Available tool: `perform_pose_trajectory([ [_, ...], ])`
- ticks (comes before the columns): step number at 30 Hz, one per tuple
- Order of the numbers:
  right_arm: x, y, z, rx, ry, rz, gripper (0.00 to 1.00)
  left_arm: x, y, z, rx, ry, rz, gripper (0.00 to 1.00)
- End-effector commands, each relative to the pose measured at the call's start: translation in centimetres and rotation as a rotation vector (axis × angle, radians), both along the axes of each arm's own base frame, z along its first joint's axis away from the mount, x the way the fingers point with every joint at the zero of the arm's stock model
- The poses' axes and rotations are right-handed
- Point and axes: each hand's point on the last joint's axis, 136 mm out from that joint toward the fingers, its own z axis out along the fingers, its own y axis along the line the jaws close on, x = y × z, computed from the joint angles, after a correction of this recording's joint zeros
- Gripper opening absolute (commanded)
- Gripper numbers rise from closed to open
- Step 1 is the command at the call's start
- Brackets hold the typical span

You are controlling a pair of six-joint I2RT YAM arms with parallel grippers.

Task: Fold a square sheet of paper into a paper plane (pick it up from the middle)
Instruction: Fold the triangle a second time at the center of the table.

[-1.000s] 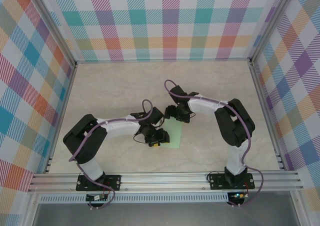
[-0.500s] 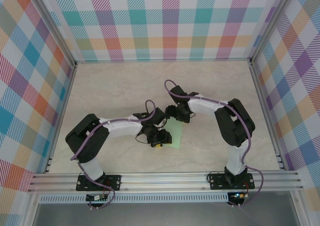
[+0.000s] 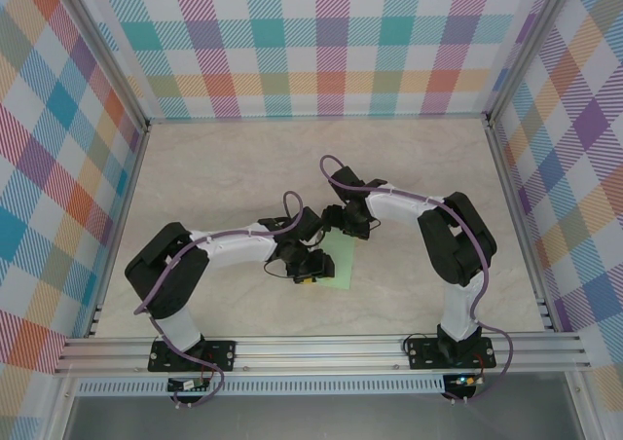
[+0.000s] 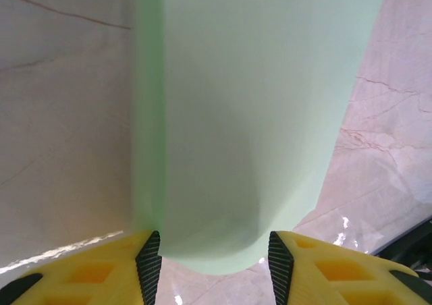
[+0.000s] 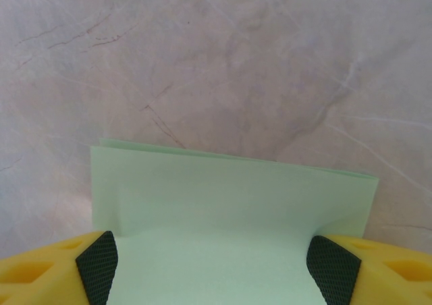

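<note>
The square sheet of paper (image 3: 340, 266) lies on the table (image 3: 224, 167), straddled by both jaws.

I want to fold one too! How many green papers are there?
1. The green paper lies on the table, left gripper and right gripper at its edges. More could hide under them.

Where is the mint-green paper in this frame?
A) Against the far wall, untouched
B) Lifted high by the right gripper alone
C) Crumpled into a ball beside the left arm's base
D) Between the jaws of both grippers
D: the wrist views show the square sheet of paper between the jaws of the left gripper and of the right gripper.
</note>
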Motion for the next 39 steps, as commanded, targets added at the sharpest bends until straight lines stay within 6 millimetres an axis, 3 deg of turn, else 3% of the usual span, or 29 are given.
perform_pose_trajectory([
  [1, -4.1, -4.8, -6.7, -0.183, 0.194, -0.036, 0.81, -0.8, 0.2, 1.4, -0.031, 0.003, -0.021, 0.47],
  [10, -4.1, -4.8, -6.8, -0.18, 0.195, -0.036, 0.81, -0.4, -0.6, 1.7, -0.095, -0.007, -0.011, 0.47],
  [17, -4.2, -4.7, -6.8, -0.177, 0.2, -0.031, 0.81, 3.0, -1.4, 2.2, -0.198, -0.096, 0.039, 0.48],
  [24, -4.2, -4.6, -6.7, -0.177, 0.203, -0.029, 0.81, 4.8, -1.1, 1.6, -0.231, -0.108, 0.063, 0.48],
  [28, -4.2, -4.7, -6.7, -0.178, 0.203, -0.029, 0.81, 4.6, -1.2, 1.6, -0.25, -0.095, 0.056, 0.48],
  [39, -4.0, -4.7, -6.6, -0.172, 0.201, -0.034, 0.81, 1.1, -0.3, 1.8, -0.3, -0.011, 0.018, 0.43],
])
